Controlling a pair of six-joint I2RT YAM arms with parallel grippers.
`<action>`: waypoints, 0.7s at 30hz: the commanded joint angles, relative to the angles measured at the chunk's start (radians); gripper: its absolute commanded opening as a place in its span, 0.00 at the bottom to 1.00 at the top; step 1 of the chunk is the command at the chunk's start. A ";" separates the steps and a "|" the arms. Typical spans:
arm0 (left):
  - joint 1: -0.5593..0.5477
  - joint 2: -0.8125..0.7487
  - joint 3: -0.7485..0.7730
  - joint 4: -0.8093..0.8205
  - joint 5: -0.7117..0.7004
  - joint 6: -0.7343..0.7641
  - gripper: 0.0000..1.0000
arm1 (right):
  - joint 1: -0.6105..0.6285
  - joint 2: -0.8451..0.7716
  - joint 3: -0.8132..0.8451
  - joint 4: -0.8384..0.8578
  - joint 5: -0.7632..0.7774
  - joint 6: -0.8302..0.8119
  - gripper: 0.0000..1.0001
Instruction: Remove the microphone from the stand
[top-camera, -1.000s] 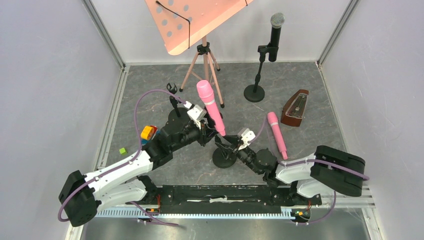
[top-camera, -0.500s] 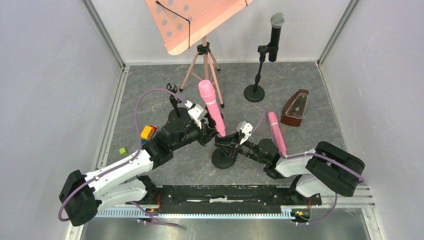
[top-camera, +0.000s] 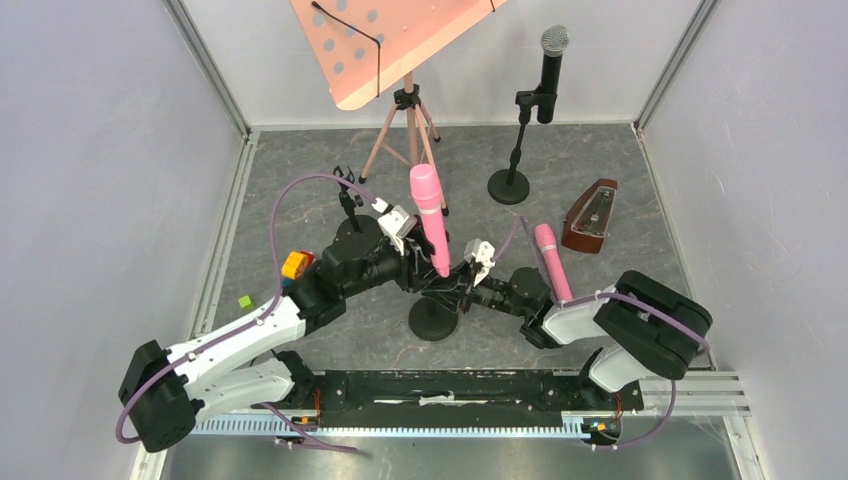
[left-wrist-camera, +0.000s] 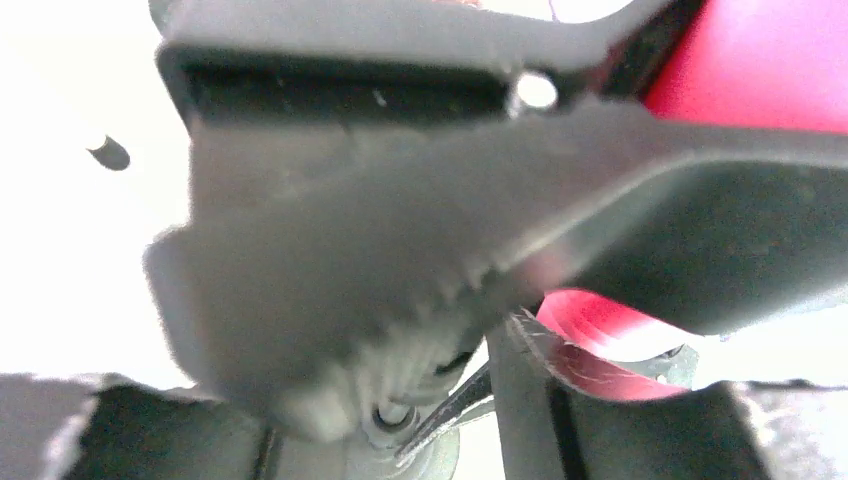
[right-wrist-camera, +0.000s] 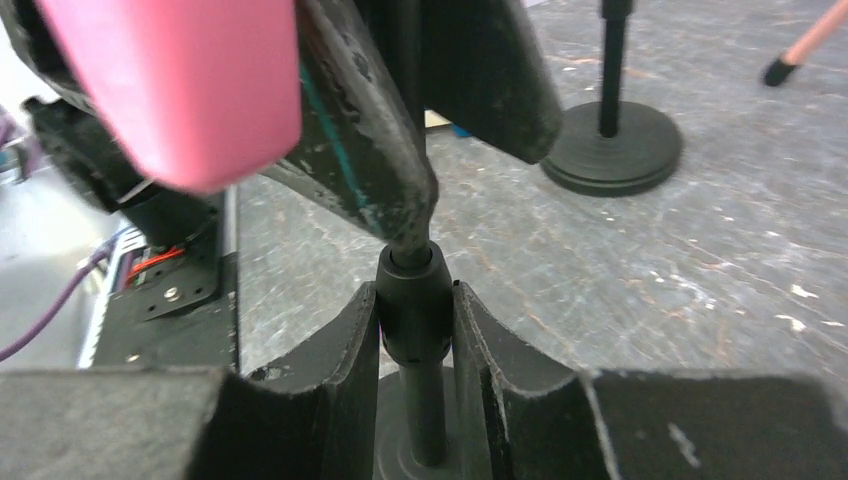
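Note:
A pink microphone (top-camera: 428, 213) stands nearly upright over a black desk stand whose round base (top-camera: 432, 318) sits at table centre. My left gripper (top-camera: 413, 263) is opening around the microphone's lower handle; in the left wrist view the microphone (left-wrist-camera: 760, 70) shows close and blurred between dark fingers. My right gripper (top-camera: 457, 286) is shut on the stand's pole; in the right wrist view the gripper (right-wrist-camera: 415, 305) clamps the pole's collar (right-wrist-camera: 412, 290). The microphone's lower end (right-wrist-camera: 180, 90) sits beside the stand's clip (right-wrist-camera: 370, 150). I cannot tell if it is still seated.
A second pink microphone (top-camera: 553, 262) lies on the table right of the arms, next to a brown metronome (top-camera: 590, 215). A black microphone on its stand (top-camera: 549, 70) is at the back. A pink music stand (top-camera: 400, 45), an empty small stand (top-camera: 347, 195), a yellow roll (top-camera: 293, 265), a green cube (top-camera: 244, 301).
The pink microphone has tipped more upright and shifted right. The stand's base has slid a little left, and my right arm has reached further left along with it.

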 joint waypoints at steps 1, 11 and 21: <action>-0.001 0.002 0.055 -0.011 0.109 0.015 0.58 | -0.044 0.053 0.053 0.157 -0.311 0.111 0.00; 0.099 0.038 0.072 -0.012 0.415 0.021 0.49 | -0.124 0.106 0.102 0.202 -0.500 0.177 0.00; 0.132 0.078 0.081 -0.009 0.539 -0.001 0.02 | -0.167 0.137 0.141 0.214 -0.543 0.217 0.00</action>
